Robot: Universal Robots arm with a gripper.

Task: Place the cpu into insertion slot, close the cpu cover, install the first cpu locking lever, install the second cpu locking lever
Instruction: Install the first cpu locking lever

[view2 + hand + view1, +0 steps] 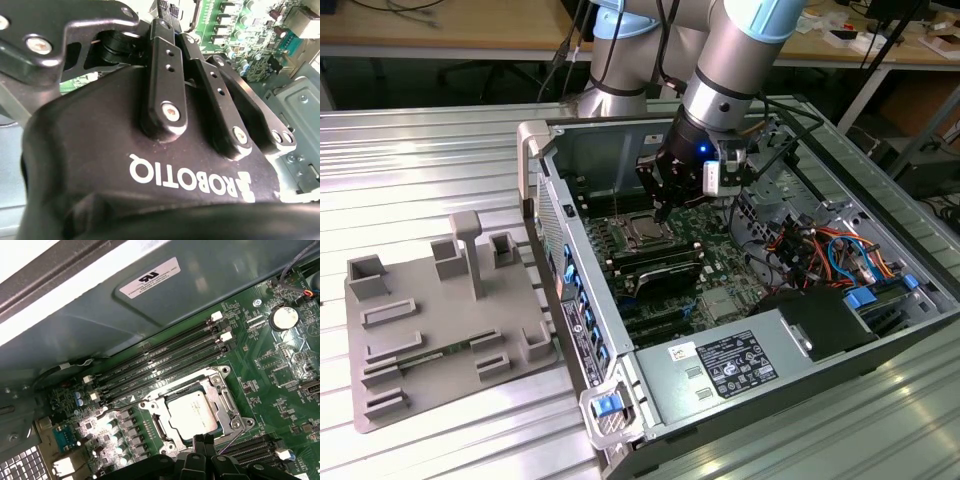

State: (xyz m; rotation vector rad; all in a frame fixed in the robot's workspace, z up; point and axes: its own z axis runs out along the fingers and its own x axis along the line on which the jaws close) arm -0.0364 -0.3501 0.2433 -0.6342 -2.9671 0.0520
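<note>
The gripper (204, 441) hangs just over the edge of the insertion slot (226, 412), its fingers (165, 80) pressed together with nothing between them. Beneath it the cpu (192, 412) lies flat in the slot, and the cpu cover (220, 390) looks folded down around it. That thin metal frame probably flexes easily; the chip seems light, stiff and fragile, best handled by its edges. Beyond run the memory slots (165, 357).

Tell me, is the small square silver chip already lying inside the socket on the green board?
Yes: in the first wrist view the small square silver chip lies flat inside the metal-rimmed socket.
</note>
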